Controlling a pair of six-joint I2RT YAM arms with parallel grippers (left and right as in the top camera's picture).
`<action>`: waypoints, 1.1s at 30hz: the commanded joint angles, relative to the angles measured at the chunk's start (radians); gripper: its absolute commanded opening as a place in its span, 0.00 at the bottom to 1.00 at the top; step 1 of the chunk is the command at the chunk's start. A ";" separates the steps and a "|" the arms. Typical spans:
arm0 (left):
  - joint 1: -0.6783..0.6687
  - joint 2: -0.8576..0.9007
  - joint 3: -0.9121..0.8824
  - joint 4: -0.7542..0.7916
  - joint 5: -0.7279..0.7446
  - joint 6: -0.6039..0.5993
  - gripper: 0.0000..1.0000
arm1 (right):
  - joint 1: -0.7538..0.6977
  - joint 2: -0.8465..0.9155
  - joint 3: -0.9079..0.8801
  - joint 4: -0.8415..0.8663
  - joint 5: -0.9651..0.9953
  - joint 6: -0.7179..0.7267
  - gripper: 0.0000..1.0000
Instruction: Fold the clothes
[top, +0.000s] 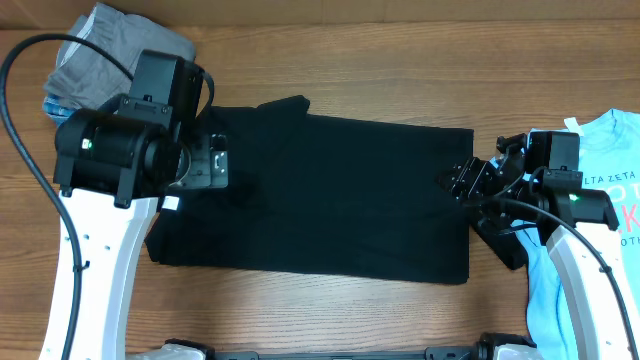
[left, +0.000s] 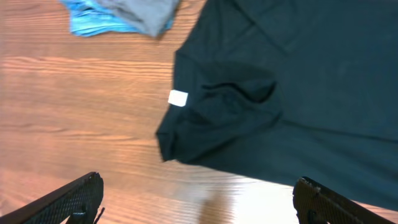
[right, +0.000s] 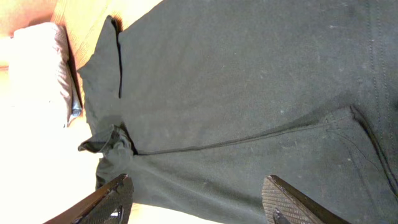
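Black cloth covers the middle of the wooden table: the black T-shirt lies spread flat, its collar end with the white tag under the left arm and its opposite edge by the right arm. The left claw hangs wide open near the bunched collar, gripping nothing. The right claw stands open over the shirt, nothing between its fingers. A grey piece lies on a blue piece at the far left corner, near the shirt. The light-blue printed tee lies at the right edge, partly under the right arm. Bare wood runs along the far and near sides of the shirt
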 joint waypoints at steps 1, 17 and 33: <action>0.006 -0.001 -0.005 -0.005 0.060 -0.006 1.00 | 0.001 -0.027 0.027 -0.003 -0.024 -0.036 0.72; 0.007 -0.160 -0.195 -0.055 -0.177 -0.350 1.00 | 0.001 -0.134 0.028 -0.063 -0.003 -0.140 0.80; 0.106 0.051 -0.713 0.523 0.151 -0.160 1.00 | 0.001 -0.130 0.026 -0.123 0.258 -0.140 0.80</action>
